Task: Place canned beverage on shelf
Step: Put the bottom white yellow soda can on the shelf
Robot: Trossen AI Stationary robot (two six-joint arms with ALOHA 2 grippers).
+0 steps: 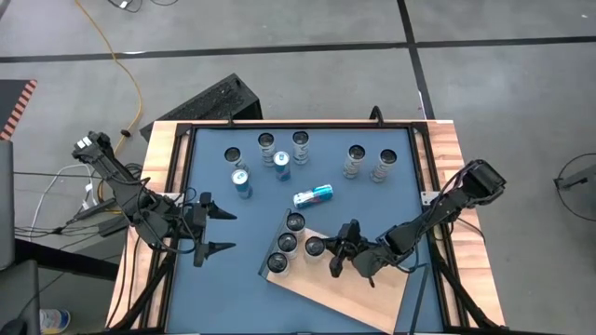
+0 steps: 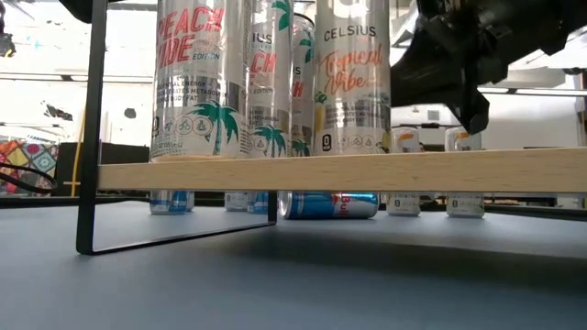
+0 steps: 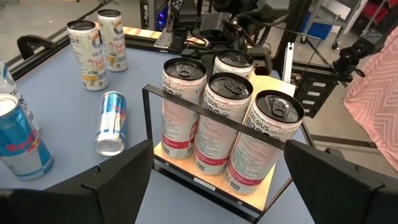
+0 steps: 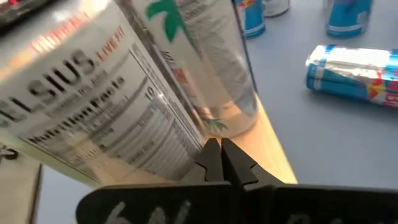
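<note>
Light-wood shelf [image 1: 346, 290] sits at the counter's [image 1: 214, 186] near edge, four cans [image 1: 288, 243] upright on its corner. Loose cans stand farther back; one blue can [image 1: 313, 195] lies on its side between both arms. Left tool [image 1: 212, 232], spread wide and empty, is well apart from it; right tool [image 1: 337, 249], clenched on nothing, hovers beside the shelved cans.
</note>
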